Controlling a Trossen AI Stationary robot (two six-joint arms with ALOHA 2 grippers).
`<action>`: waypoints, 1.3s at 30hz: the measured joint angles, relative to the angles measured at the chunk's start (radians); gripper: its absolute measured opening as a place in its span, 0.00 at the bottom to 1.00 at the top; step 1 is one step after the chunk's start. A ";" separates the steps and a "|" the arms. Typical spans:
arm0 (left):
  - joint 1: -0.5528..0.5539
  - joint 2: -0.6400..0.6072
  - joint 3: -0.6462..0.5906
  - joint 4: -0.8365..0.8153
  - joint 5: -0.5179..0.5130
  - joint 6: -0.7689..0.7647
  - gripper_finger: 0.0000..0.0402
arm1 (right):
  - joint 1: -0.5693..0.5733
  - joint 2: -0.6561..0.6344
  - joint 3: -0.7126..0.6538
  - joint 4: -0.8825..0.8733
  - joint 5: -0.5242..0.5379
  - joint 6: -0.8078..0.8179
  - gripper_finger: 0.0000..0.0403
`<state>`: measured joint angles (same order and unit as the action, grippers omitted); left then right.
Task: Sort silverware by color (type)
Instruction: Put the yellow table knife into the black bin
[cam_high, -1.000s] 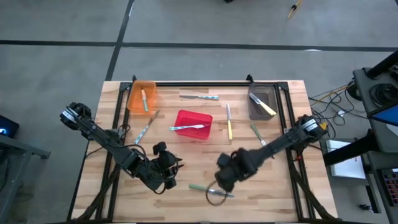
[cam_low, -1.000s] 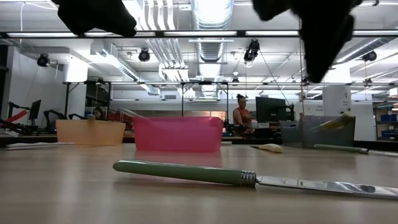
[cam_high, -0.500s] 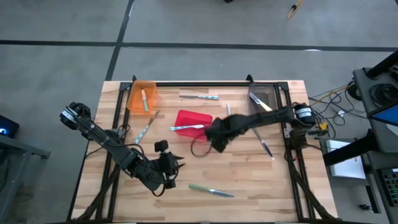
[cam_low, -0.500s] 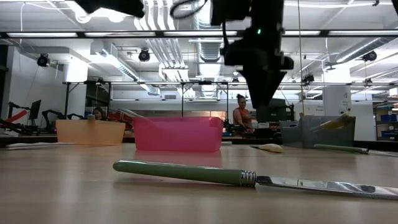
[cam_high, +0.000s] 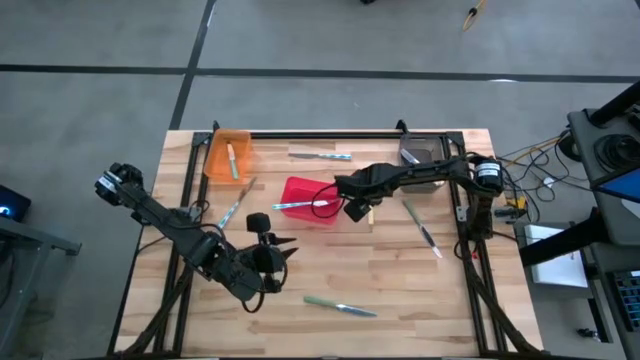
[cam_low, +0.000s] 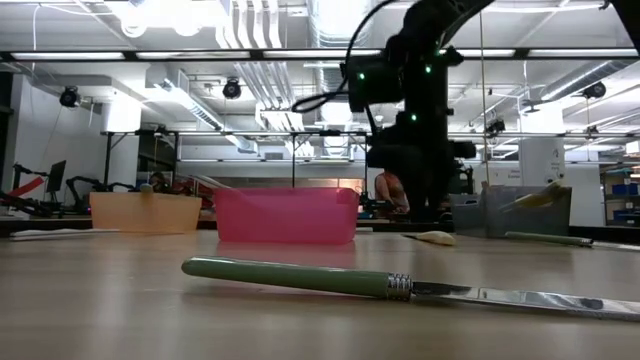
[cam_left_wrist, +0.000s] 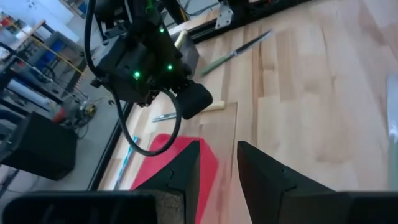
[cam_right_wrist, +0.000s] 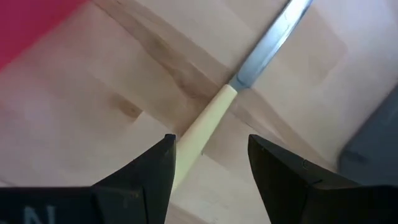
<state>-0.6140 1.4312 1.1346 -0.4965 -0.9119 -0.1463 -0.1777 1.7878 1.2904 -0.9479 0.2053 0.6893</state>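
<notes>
I see the right gripper (cam_right_wrist: 208, 163) partly open and empty over the yellow-handled knife (cam_right_wrist: 205, 124) lying on the tabletop beside the red bin (cam_high: 311, 201); the high view hides that knife. My left gripper (cam_left_wrist: 217, 171), narrowly parted, is over the middle of the table, left of centre.

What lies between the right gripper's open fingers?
In the right wrist view, the yellow handle of a knife on the wood lies between the right gripper's fingers, beside the red bin.
</notes>
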 joint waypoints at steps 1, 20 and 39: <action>0.000 -0.003 -0.009 0.000 0.001 0.005 0.22 | -0.001 0.000 -0.011 0.006 -0.002 0.003 0.48; 0.002 -0.286 -0.410 0.754 0.180 0.426 0.22 | 0.001 -0.004 -0.151 0.177 -0.023 0.063 0.48; 0.003 -0.427 -0.486 0.811 0.178 0.424 0.22 | 0.020 -0.004 -0.216 0.265 -0.037 0.206 0.12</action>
<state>-0.6113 1.0042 0.6483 0.3141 -0.7338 0.2779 -0.1581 1.7835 1.0748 -0.6828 0.1682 0.8948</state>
